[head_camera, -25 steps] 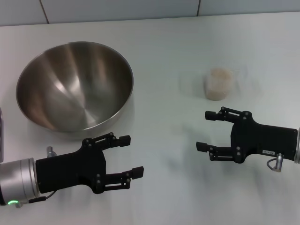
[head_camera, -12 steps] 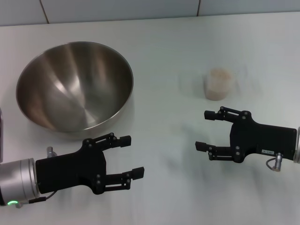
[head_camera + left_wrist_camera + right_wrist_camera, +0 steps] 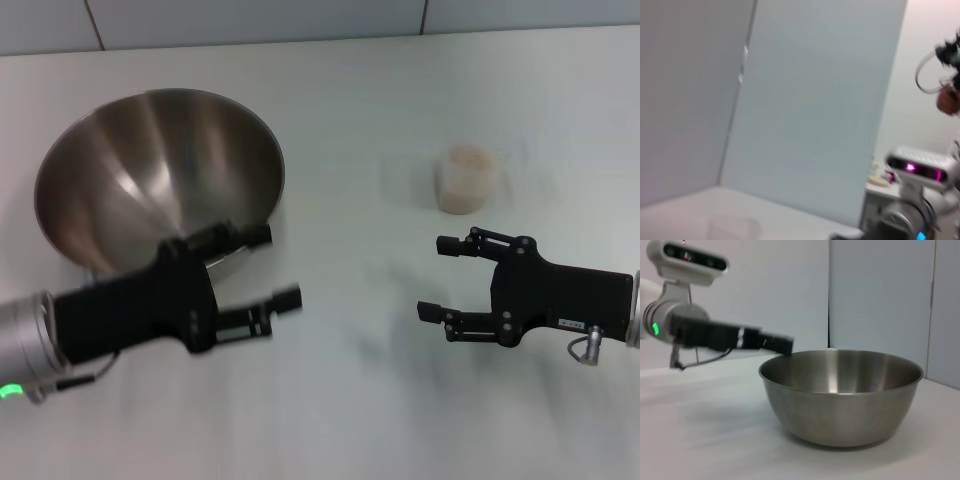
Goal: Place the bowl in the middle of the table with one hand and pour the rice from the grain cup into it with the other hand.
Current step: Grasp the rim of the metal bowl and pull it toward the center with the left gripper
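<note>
The shiny steel bowl point(image 3: 150, 170) stands empty at the table's point(image 3: 340, 110) far left; the right wrist view shows the bowl point(image 3: 840, 400) side-on. My left gripper point(image 3: 275, 267) is open at the bowl's near right rim, one finger point(image 3: 250, 237) overlapping the rim; whether it touches I cannot tell. From the right wrist view the left gripper point(image 3: 782, 344) reaches to rim height. The grain cup point(image 3: 468, 178), holding off-white rice point(image 3: 469, 160), stands upright at the far right. My right gripper point(image 3: 437, 278) hangs open in front of the cup, apart from it. The cup point(image 3: 734, 228) shows faintly in the left wrist view.
A pale tiled wall point(image 3: 300, 20) runs behind the table's far edge. Bare white tabletop point(image 3: 350, 240) lies between the bowl and the cup and between the two grippers.
My left gripper has risen at the bowl's near right rim, still open. The right gripper, bowl and cup have not moved.
</note>
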